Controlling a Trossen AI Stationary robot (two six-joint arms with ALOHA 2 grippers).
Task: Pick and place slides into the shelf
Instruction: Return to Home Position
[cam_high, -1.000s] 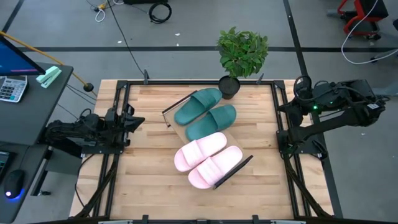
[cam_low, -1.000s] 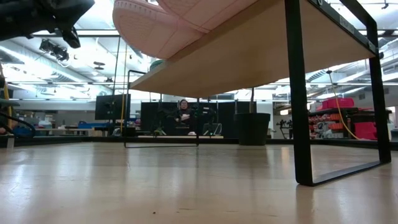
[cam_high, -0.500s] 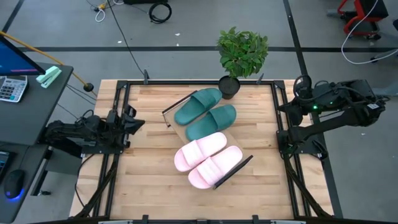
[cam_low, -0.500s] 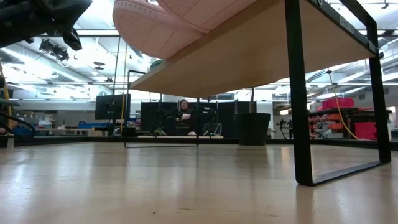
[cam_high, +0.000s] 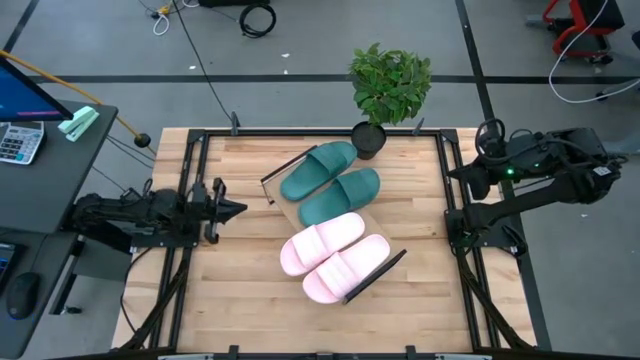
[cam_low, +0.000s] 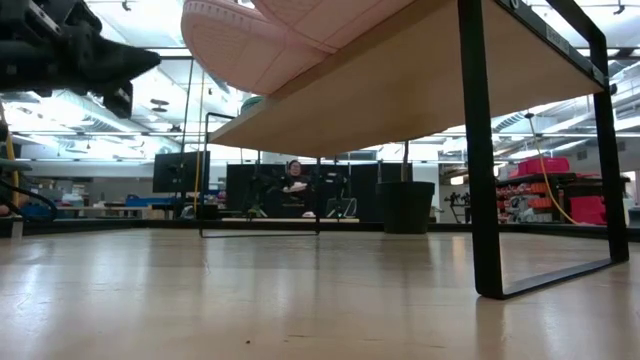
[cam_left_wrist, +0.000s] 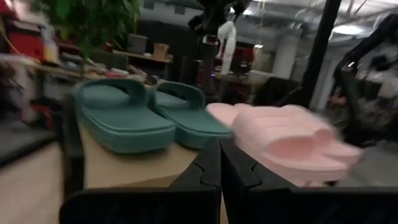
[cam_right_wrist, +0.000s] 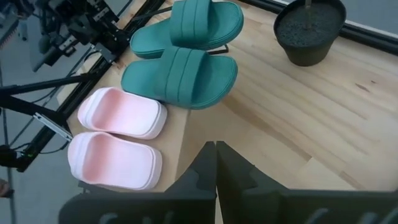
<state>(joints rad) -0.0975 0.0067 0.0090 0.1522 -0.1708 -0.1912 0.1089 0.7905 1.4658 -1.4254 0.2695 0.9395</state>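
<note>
- High view, general: shelf (cam_high: 287, 212) stands diagonally at mid-desk (cam_high: 240, 285) and carries all four slides, laid side by side across the board.
- Teal slides (cam_high: 340, 195): the pair at the far end, closest to the pot (cam_high: 368, 138), touching each other.
- Pink slides (cam_high: 322, 243): the pair at the near end, touching each other and just beside the nearer teal one. The outer pink one lies just beside the shelf's black end bar.
- Left gripper (cam_high: 232, 208): over the desk's left side, apart from the shelf and pointing at it. Fingers are closed together with nothing between them.
- Right gripper (cam_high: 462, 177): at the desk's right edge, well apart from the shelf. Fingers are likewise closed and empty.
- Status, as judged: placing looks complete, and only parking the arms appears to remain.
- Risk one: the low view shows a pink sole overhanging the board's edge. A knock or shake could tip that slide onto the desk.
- Risk two: the left wrist view puts the left gripper about level with the slides and aimed at them. An inward swing while folding back could clip the near bar or a teal slide.
- Risk three: the shelf rests on thin bar legs and looks light. Any push would likely slide it along with its load, possibly toward the pot.
</note>
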